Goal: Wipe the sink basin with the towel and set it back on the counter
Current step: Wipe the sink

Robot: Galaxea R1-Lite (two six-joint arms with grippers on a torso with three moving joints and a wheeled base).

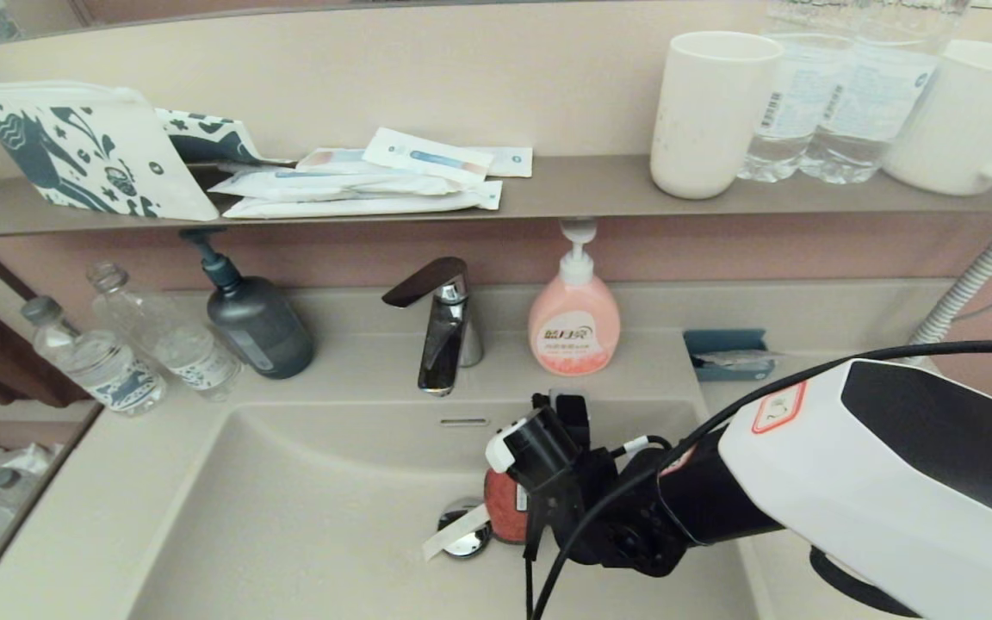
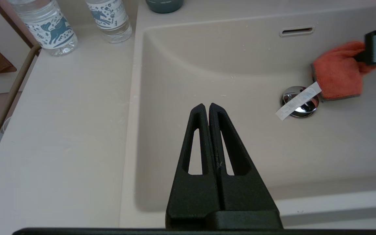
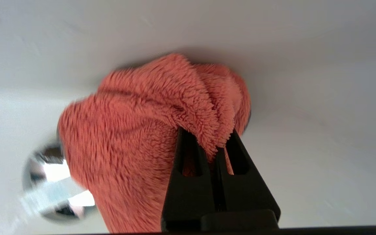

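The orange-red plush towel lies bunched on the bottom of the beige sink basin, right beside the chrome drain plug. Its white tag lies across the plug. My right gripper is shut on the towel, pressing it down on the basin floor; the wrist hides much of the cloth in the head view. My left gripper hangs shut and empty over the basin's left part. The beige counter runs along the basin's left side.
A chrome faucet, a dark pump bottle and a pink soap bottle stand behind the basin. Two water bottles stand on the left counter. A shelf above carries cups, bottles and packets.
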